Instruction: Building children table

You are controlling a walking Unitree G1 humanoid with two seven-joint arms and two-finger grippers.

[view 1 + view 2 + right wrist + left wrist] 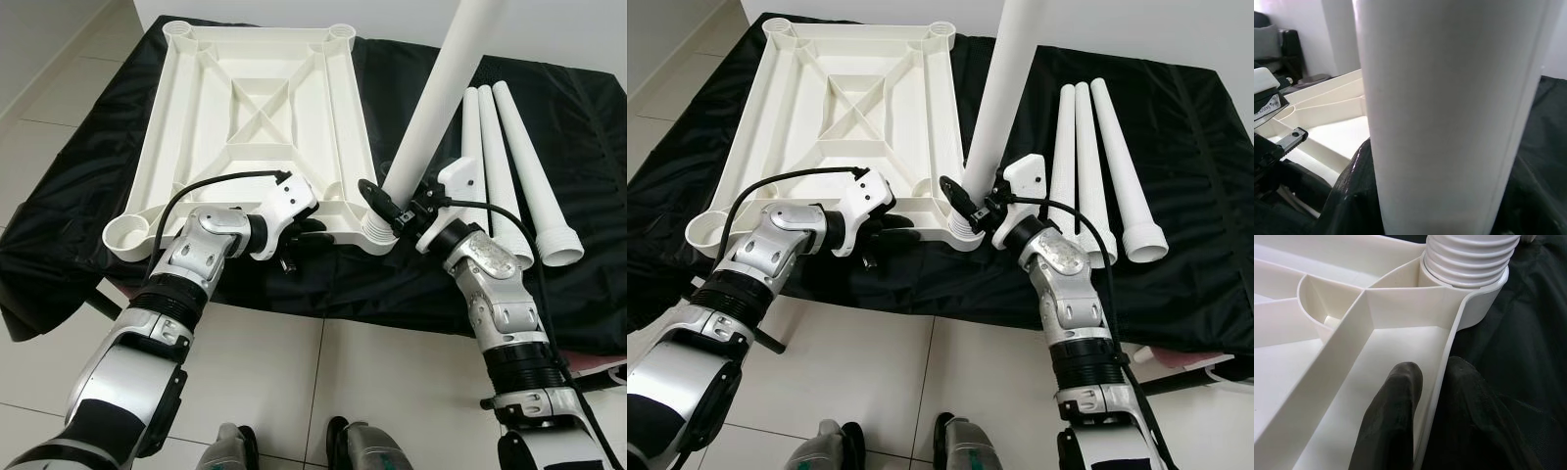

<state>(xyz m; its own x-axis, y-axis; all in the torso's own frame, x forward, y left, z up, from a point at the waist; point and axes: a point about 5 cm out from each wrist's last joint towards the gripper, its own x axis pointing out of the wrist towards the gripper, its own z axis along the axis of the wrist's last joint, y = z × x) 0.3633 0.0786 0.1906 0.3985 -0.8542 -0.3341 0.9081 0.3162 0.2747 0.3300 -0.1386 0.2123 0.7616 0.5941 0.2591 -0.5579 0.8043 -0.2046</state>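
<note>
While ribbed leg (431, 117) enters socket, left tool (304, 227) pinches tabletop (250, 108) rim.

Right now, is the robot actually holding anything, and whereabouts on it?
Yes. The right gripper clasps the upright table leg just above its threaded base. The left gripper pinches the near rim of the upturned tabletop.

Two silver arms with ribbed black joint bands end in white wrist housings, the left gripper (304, 230) and right gripper (384, 208) having long black fingers (a black cable loops over each wrist).
</note>
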